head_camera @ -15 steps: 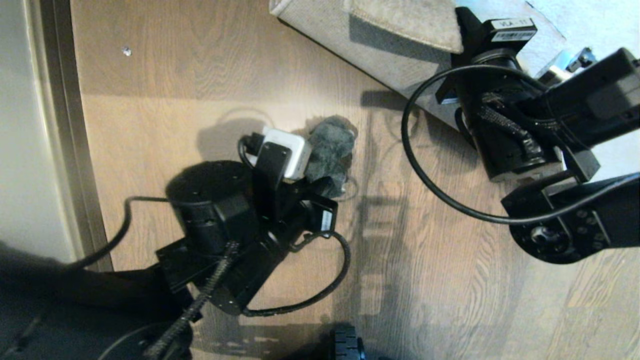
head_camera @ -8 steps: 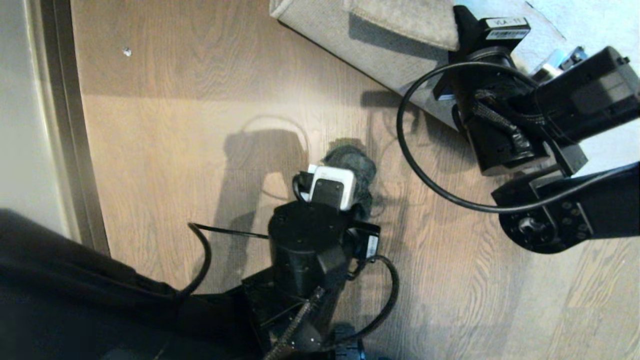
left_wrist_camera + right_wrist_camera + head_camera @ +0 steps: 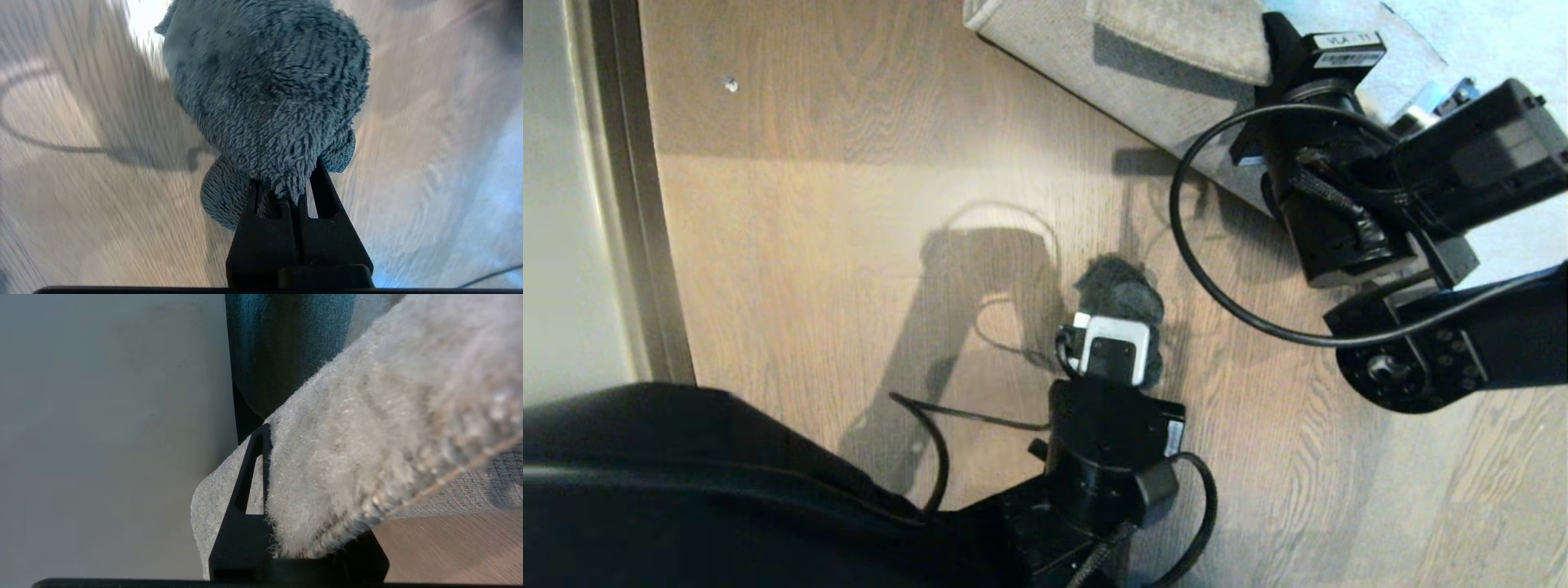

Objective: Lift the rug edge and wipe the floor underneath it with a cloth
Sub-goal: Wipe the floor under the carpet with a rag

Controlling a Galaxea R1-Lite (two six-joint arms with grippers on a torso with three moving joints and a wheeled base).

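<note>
The cloth point(image 3: 1123, 287), dark grey and fuzzy, lies bunched on the floor point(image 3: 849, 245) in the middle of the head view. My left gripper point(image 3: 286, 181) is shut on the cloth point(image 3: 269, 90), whose pile bulges past both fingers and presses on the planks. At the top right, the rug edge point(image 3: 1192, 33) is folded up and back, showing its cream underside point(image 3: 1094, 73). My right gripper point(image 3: 310, 457) is shut on the rug edge point(image 3: 367, 437) and holds it off the floor. One black finger point(image 3: 253, 469) shows; the pile hides the other.
A dark skirting strip point(image 3: 629, 204) and a pale wall point(image 3: 564, 204) run down the left. My dark body point(image 3: 686, 490) fills the lower left. Black cables point(image 3: 1201, 269) loop from both wrists. A small white speck point(image 3: 730, 83) lies on the planks. Teal fabric point(image 3: 286, 343) hangs behind the rug.
My left arm has swept the cloth across the floor, rightward and toward the near side of the head view. The right arm and the lifted rug edge have barely moved.
</note>
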